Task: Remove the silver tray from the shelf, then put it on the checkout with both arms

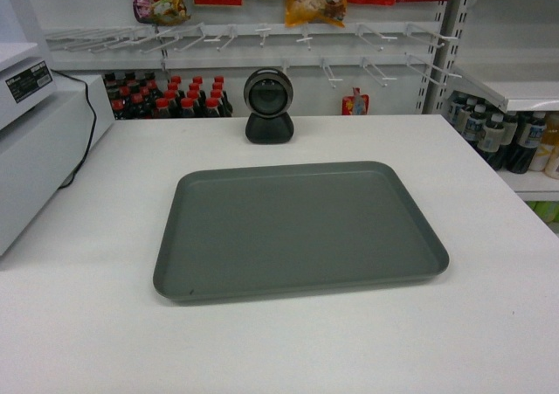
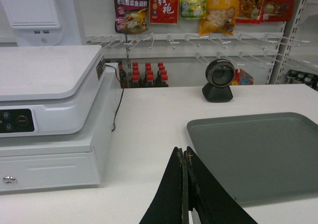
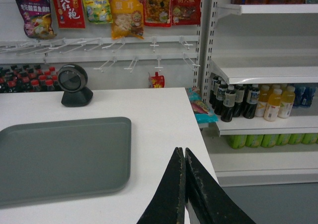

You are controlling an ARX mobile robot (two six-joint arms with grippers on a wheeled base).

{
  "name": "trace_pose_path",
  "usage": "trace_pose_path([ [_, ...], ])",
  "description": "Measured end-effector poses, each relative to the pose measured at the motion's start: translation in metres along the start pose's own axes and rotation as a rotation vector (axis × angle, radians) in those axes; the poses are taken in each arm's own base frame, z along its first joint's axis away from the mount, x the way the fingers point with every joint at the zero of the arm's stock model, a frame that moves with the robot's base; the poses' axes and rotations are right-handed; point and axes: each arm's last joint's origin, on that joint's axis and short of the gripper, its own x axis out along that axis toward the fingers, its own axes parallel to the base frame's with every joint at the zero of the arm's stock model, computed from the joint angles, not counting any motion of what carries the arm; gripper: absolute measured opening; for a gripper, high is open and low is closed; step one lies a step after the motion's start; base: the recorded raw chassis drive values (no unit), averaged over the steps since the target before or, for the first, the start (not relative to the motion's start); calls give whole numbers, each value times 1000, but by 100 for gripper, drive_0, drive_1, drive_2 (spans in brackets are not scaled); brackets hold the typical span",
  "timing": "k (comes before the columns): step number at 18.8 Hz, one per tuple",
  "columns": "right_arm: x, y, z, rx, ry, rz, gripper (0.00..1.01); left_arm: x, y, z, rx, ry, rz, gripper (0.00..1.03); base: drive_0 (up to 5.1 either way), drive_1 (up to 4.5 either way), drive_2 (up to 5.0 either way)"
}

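- Grey-green silver tray [image 1: 301, 232]: lay flat on the white table [image 1: 87, 324] of the checkout, in front of the black scanner [image 1: 269, 106], apart from both grippers.
- Left gripper [image 2: 185, 157]: fingers pressed together, holding nothing, well back from the tray's near left corner.
- Right gripper [image 3: 185, 157]: likewise closed and empty, off the tray's right edge.
- Cash register [image 2: 47, 114]: stood at the table's left.
- Step, by judgement: placement looked complete; next called only for keeping both arms clear.
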Motion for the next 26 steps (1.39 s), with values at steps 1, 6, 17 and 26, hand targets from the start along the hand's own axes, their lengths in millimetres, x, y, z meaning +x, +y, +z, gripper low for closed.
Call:
trace_pose_path([
  [1,-2,0,0,0,2,0,3,-2,0,0,0,-2,0,1,0,0,0],
  [6,-12,0,1,0,-2,0,3,-10,0,0,0,-1,0,1,0,0,0],
  [17,-28,0,-3,0,15,1,3,-24,0,-3,0,8,1,1,0,0,0],
  [26,-28,0,-3,-1,8,1,96,-24,0,-3,0,12,1,93,0,0,0],
])
